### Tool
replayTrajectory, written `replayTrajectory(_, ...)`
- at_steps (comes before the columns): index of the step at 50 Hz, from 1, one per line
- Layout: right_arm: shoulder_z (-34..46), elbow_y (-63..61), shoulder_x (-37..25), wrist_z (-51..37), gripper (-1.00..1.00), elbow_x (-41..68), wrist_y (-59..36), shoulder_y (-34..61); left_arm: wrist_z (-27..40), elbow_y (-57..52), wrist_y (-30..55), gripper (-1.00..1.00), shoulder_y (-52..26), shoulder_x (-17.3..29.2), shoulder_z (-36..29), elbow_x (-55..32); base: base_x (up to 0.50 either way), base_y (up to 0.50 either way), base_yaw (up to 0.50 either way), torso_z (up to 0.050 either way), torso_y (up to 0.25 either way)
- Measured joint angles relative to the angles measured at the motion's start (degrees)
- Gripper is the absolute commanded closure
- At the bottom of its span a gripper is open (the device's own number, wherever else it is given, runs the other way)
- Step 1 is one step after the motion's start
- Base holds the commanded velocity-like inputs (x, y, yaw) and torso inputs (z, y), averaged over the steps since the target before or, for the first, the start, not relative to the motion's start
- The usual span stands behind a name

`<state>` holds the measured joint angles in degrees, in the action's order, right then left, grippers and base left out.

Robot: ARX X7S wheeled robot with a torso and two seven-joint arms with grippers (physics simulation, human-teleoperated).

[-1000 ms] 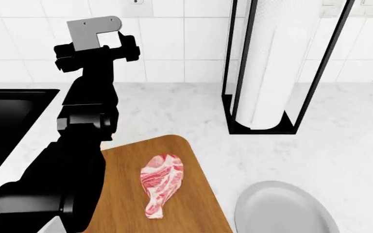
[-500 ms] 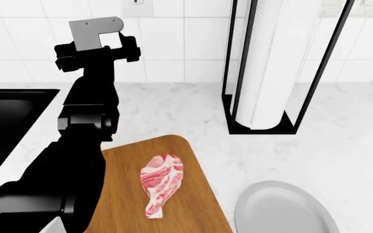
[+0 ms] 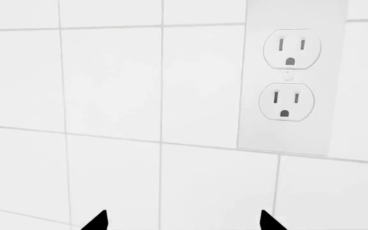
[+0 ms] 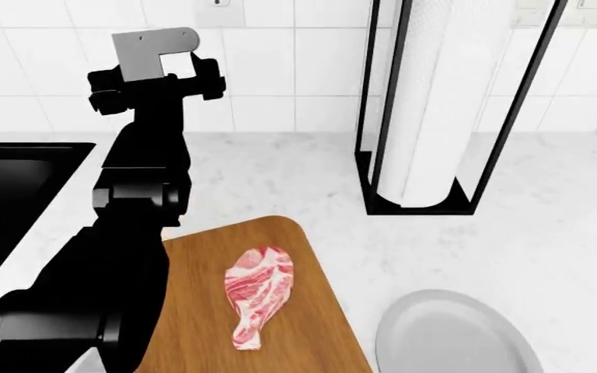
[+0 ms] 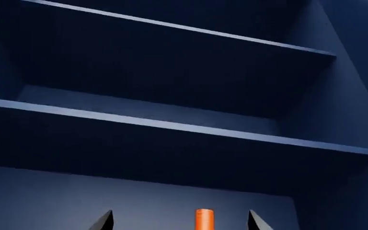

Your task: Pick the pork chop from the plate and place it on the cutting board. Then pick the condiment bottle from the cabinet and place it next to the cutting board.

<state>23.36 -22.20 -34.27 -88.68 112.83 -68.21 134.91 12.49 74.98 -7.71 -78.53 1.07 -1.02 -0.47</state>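
A: What sat furthest left?

B: The black left gripper (image 3: pixel 182 221) was raised toward the white tiled wall (image 3: pixel 107 96), fingertips spread wide with nothing between them, facing a white double wall socket (image 3: pixel 289 72).

A: And on the counter?

B: The rectangular light-brown wooden cutting board (image 4: pixel 200 311) lay on the white marble counter (image 4: pixel 547 225), with the pink-red marbled pork chop (image 4: pixel 256 294) resting flat on it. To its right was the small round pale-grey plate (image 4: pixel 454 334), bare. Behind stood the white paper-towel roll in its black wire stand (image 4: pixel 438 109).

A: The other arm?

B: The right gripper (image 5: pixel 180 220) was parted before the dark blue cabinet shelves (image 5: pixel 171 127), the tall orange-red plastic condiment bottle (image 5: pixel 203 219) standing between its fingertips, ungripped.
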Motion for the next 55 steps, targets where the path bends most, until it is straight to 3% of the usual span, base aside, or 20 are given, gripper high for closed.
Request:
replayTrajectory(9, -8.47, 7.96, 8.16, 12.07, -1.0, -17.67, -10.68, -0.09, 0.07, 0.0, 0.19, -1.0, 0.0, -0.01, -0.21, 0.02, 0.0, 0.0, 0.0, 0.0, 0.0)
replayTrajectory(25, -6.15, 21.6, 10.27, 29.99, -1.0, -39.84, -10.82, -2.83, 0.34, 0.0, 0.49, -1.0, 0.01, -0.02, -0.72, 0.03, 0.0, 0.0, 0.0, 0.0, 0.0)
replayTrajectory(55, 3.3, 35.71, 10.0, 43.06, -1.0, -52.69, -4.95, -11.7, 0.21, 0.0, 0.33, -1.0, 0.03, -0.02, -0.59, -0.15, 0.0, 0.0, 0.0, 0.0, 0.0)
